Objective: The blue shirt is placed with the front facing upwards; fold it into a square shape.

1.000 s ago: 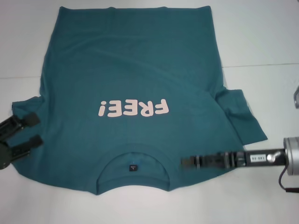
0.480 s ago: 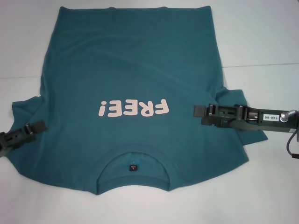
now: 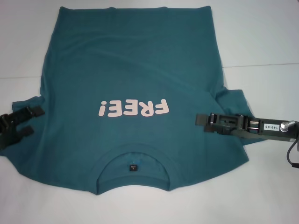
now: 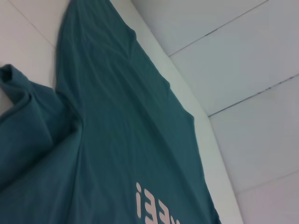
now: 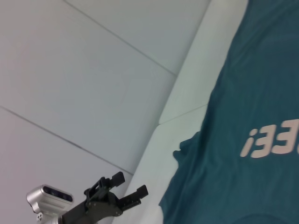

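Note:
The blue shirt [image 3: 131, 70] lies flat on the white table, front up, with pale pink "FREE!" lettering [image 3: 133, 108]. Its collar [image 3: 133, 156] is on the near side and its hem on the far side. My left gripper [image 3: 32, 121] is open at the shirt's left sleeve [image 3: 25, 106], both fingers above the sleeve. My right gripper [image 3: 202, 120] reaches in from the right, side-on, well above the right sleeve [image 3: 233, 100] beside the lettering. The left wrist view shows the shirt [image 4: 121, 140] and its bunched sleeve [image 4: 23, 130]. In the right wrist view the left gripper [image 5: 130, 185] is open beside the shirt [image 5: 243, 93].
The white table [image 3: 261, 37] extends around the shirt on all sides. A seam line [image 3: 261, 65] crosses it on the right. Nothing else lies on it.
My right gripper swung from the shoulder near the collar up to the right sleeve, then settled slightly lower. My left gripper shifted at the left sleeve and again shows two spread fingers.

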Robot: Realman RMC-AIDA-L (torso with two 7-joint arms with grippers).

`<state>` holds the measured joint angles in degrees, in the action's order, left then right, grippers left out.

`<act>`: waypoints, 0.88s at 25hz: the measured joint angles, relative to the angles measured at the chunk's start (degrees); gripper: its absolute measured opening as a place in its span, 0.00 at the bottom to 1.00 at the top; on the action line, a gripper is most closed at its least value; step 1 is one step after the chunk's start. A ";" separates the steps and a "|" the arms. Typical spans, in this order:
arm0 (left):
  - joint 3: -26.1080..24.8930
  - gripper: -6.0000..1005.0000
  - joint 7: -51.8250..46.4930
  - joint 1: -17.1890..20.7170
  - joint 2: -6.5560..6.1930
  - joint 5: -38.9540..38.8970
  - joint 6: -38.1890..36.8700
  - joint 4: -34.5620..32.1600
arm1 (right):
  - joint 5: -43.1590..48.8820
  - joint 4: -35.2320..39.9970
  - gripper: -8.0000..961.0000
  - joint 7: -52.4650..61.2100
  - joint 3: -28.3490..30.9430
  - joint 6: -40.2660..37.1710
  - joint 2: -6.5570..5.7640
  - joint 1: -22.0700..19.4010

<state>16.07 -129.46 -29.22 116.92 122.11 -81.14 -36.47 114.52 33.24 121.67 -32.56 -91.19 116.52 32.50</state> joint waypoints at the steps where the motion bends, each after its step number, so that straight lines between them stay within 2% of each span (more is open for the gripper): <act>1: 0.41 0.93 -0.72 -0.52 -0.09 0.22 1.39 0.11 | 0.01 -0.02 0.97 -0.01 -0.04 0.28 0.00 -0.15; 9: 4.21 0.93 -7.05 -3.42 -0.39 0.35 17.16 0.39 | 0.03 -0.13 0.97 -0.03 -0.32 1.02 0.05 -1.08; 12: 4.87 0.93 -4.76 -4.96 -0.48 0.36 21.77 0.71 | 0.03 -0.74 0.97 -0.14 -0.62 1.66 0.06 -1.27; 17: 8.75 0.93 1.72 -6.89 -0.71 0.25 29.64 1.42 | 0.03 -2.29 0.97 -0.49 -0.93 2.73 -0.16 -1.42; 22: 11.87 0.93 5.54 -8.55 -0.09 0.54 36.70 2.96 | 0.00 -2.80 0.97 -0.56 -0.93 2.89 -0.32 -1.88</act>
<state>27.93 -123.92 -37.77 116.83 122.65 -44.44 -33.51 114.52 30.44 121.11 -33.49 -88.30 116.20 30.62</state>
